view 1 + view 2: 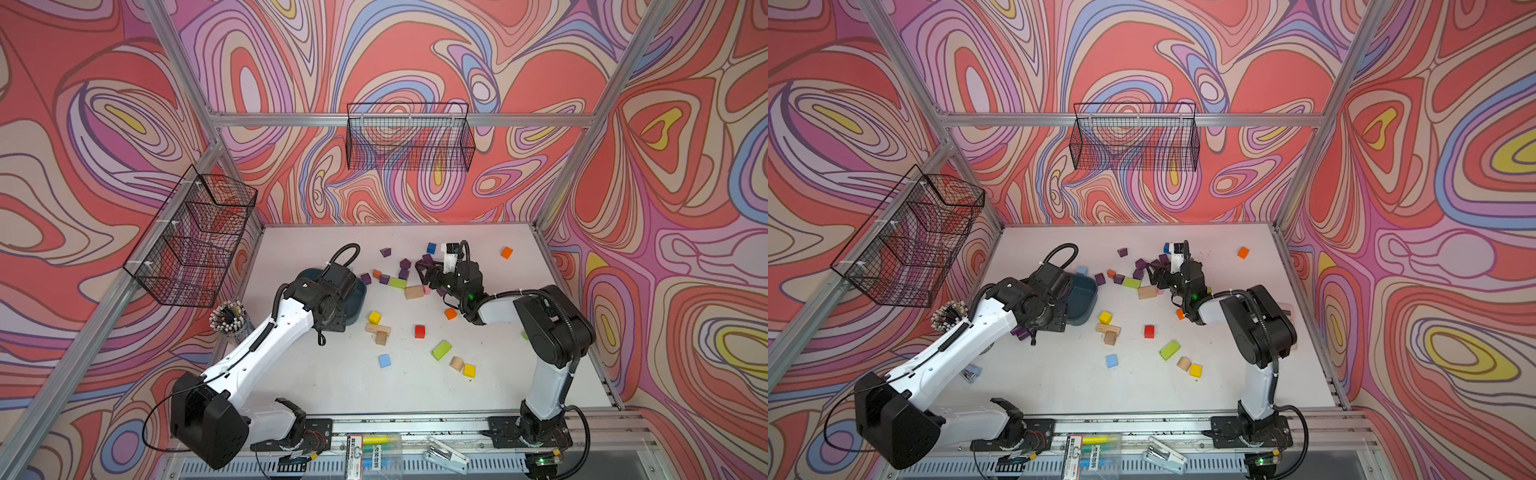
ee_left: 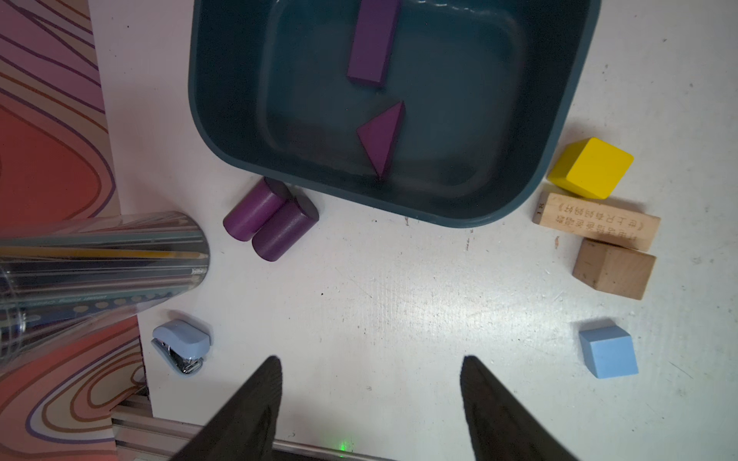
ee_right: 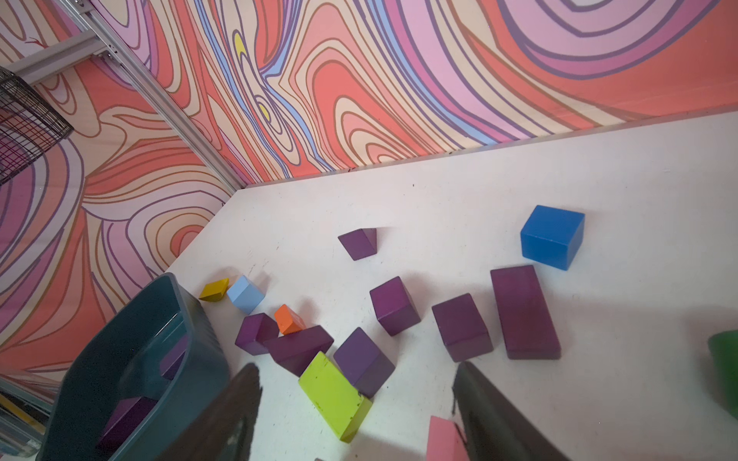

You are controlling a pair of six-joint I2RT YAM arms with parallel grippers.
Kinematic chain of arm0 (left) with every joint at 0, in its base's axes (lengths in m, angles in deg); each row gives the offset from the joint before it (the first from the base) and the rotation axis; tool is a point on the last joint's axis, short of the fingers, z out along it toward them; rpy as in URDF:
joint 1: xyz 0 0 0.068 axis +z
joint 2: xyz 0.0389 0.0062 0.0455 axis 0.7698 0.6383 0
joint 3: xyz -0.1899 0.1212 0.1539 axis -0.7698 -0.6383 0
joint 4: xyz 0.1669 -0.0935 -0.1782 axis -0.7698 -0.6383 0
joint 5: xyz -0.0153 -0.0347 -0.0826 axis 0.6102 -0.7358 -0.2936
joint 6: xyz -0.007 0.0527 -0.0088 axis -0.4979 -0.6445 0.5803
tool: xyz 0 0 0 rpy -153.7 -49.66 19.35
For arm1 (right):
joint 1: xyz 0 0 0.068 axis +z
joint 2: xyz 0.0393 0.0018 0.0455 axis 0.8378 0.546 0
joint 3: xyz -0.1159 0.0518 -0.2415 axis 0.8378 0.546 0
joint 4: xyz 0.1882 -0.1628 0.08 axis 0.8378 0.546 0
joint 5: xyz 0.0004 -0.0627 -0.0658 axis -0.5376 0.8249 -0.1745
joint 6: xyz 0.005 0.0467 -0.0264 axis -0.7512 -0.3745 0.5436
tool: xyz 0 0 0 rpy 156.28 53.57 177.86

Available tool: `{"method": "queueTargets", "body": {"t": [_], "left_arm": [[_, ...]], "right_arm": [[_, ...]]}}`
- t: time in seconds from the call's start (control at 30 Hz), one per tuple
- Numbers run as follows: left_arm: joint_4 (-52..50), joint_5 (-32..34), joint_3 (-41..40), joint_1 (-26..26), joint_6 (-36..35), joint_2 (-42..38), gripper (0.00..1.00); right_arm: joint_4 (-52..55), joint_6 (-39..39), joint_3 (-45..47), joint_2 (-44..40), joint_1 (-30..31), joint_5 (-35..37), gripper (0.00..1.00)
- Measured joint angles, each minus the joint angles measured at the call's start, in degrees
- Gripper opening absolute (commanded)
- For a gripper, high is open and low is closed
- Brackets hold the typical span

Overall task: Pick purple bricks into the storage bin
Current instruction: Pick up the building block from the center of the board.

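The dark teal storage bin (image 2: 559, 99) holds a purple cuboid (image 2: 371, 44) and a purple triangular prism (image 2: 381, 135). Two purple cylinders (image 2: 255, 213) lie side by side just outside its wall. My left gripper (image 2: 370, 361) hangs open over bare table, short of the bin; its own arm hides it in both top views. Several purple bricks (image 3: 393, 305) lie scattered on the table right of the bin (image 3: 191, 319). My right gripper (image 3: 355, 366) is open above them, over a purple cube (image 3: 363, 361), and holds nothing. In a top view it (image 1: 426, 272) is at mid-table.
A lime slab (image 3: 333, 395) and a pink slab (image 3: 441, 441) lie near my right fingers, and a blue cube (image 3: 553, 237) sits beyond. A pencil cup (image 2: 100, 259), a stapler (image 2: 181, 345), a yellow cube (image 2: 591, 167) and wooden blocks (image 2: 613, 269) surround the bin. Wire baskets (image 1: 409, 137) hang on the walls.
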Motion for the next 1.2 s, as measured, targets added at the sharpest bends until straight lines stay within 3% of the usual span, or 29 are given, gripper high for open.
{"method": "queueTargets", "body": {"t": [0.5, 0.77, 1.2], "left_arm": [[2.75, 1.9, -8.26, 3.82, 13.97, -1.29, 0.76], [7.78, 3.41, -14.47, 6.08, 20.68, -3.39, 0.84], [21.03, 3.56, -24.79, 13.97, 23.63, -4.57, 0.83]], "right_arm": [[-0.57, 0.0, 0.79, 0.0, 0.0, 0.0, 0.8], [-0.83, 0.0, 0.79, 0.0, 0.0, 0.0, 0.8], [-2.12, -0.04, 0.81, 0.0, -0.42, -0.39, 0.8]]}}
